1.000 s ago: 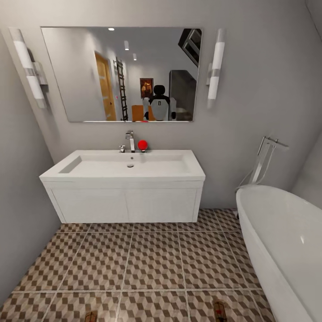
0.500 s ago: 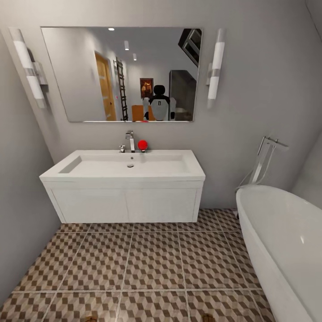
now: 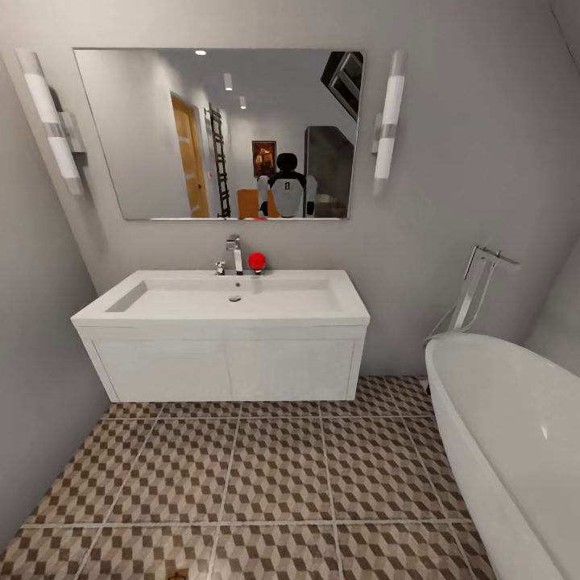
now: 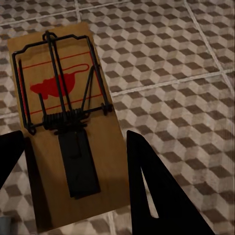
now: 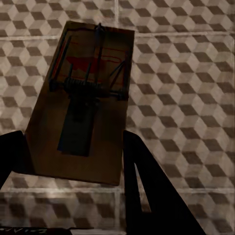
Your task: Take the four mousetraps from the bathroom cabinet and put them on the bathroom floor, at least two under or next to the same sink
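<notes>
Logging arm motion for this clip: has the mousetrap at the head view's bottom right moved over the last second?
Yes. Against the unmoved sink and bathtub, it slid down out of the bottom edge.

Tan wooden mousetrap board [image 4: 68,147]: matt, faint grain, dark metal wire spring, red printed mark. Second mousetrap [image 5: 81,103]: same wood, shadowed. Both tools: matt black fingers [image 4: 156,191]. Cube-pattern tiled bathroom floor [image 3: 274,475]: matt. White rectangular sink [image 3: 234,310]: smooth satin, chrome tap [image 3: 235,254]. White oval bathtub [image 3: 515,435]: glossy.

Bathroom floor [image 3: 274,475]: cube-patterned tiles, pale grout. White bathtub [image 3: 515,435] stands on it at right, beside the wall-hung vanity [image 3: 225,366].
</notes>
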Motion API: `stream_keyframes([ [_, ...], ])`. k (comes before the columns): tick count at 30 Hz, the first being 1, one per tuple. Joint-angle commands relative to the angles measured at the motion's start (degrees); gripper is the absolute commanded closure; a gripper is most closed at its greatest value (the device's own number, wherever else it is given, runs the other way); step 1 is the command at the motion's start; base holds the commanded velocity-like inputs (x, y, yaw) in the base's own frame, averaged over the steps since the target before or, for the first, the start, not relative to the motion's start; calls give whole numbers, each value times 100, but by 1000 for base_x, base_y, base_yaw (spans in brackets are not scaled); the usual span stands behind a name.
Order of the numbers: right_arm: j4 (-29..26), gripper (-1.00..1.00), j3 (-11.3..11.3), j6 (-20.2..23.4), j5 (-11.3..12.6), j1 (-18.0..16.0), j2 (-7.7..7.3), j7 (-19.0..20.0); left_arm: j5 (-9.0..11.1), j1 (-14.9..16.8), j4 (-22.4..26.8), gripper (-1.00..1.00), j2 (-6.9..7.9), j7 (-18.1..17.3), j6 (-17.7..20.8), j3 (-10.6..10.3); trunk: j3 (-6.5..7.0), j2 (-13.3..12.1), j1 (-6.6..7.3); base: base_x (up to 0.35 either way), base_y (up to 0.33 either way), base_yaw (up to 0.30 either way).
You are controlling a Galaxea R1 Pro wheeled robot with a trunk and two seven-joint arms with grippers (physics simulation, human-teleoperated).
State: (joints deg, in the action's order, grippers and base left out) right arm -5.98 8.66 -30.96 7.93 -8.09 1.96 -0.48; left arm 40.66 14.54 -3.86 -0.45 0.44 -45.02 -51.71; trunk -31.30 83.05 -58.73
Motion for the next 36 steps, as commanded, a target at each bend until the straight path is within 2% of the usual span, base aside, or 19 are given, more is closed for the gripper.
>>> stream_keyframes([
  [1,-26,100,59,-18,60,-8,-19,-9,11,5,-15,100,-9,24,-12,-23,-4,3,0,0,0,0],
  [3,-243,100,58,3,56,-8,-83,-41,19,5,-1,100,-13,29,101,-9,-4,3,0,0,0,0],
  [6,-778,100,55,148,46,-8,-255,-112,26,8,164,100,-2,28,786,11,-4,3,0,0,0,0],
  [8,-1248,100,51,596,45,-8,-386,-163,28,16,586,100,125,29,1632,20,-4,3,0,0,0,0],
  [9,-1371,100,50,748,44,-8,-415,-175,28,17,741,100,169,34,1842,22,-4,3,0,0,0,0],
  [10,-1615,100,49,1049,43,-8,-468,-198,29,19,1088,100,253,72,2221,26,-4,3,0,0,0,0],
  [12,-2073,100,49,1490,42,-8,-542,-228,29,21,1834,100,458,382,2776,93,-4,3,0,0,0,0],
  [13,-2173,100,48,1557,42,-8,-554,-232,29,22,2012,100,504,509,2872,129,-4,3,0,0,0,0],
  [15,-2505,100,48,1720,42,-8,-581,-270,24,23,2562,100,616,1105,3131,360,-4,3,0,0,0,0],
  [16,-2634,100,46,1763,40,-10,-588,-308,18,23,2726,100,645,1369,3217,510,-4,3,0,0,0,0],
  [19,-2891,100,42,1821,32,-39,-595,-405,-5,29,2937,100,679,1691,3418,792,-4,3,0,0,0,0],
  [22,-3009,100,40,1909,30,-109,-594,-455,-17,32,3119,100,700,1795,3606,897,-4,3,0,0,0,0],
  [28,-3060,100,39,2339,32,-315,-592,-475,-28,38,3530,100,752,1792,3723,946,-4,3,0,0,0,0],
  [36,-3111,100,44,2431,27,-366,-589,-574,-58,40,3768,100,788,1662,3733,945,-4,3,0,0,0,0],
])
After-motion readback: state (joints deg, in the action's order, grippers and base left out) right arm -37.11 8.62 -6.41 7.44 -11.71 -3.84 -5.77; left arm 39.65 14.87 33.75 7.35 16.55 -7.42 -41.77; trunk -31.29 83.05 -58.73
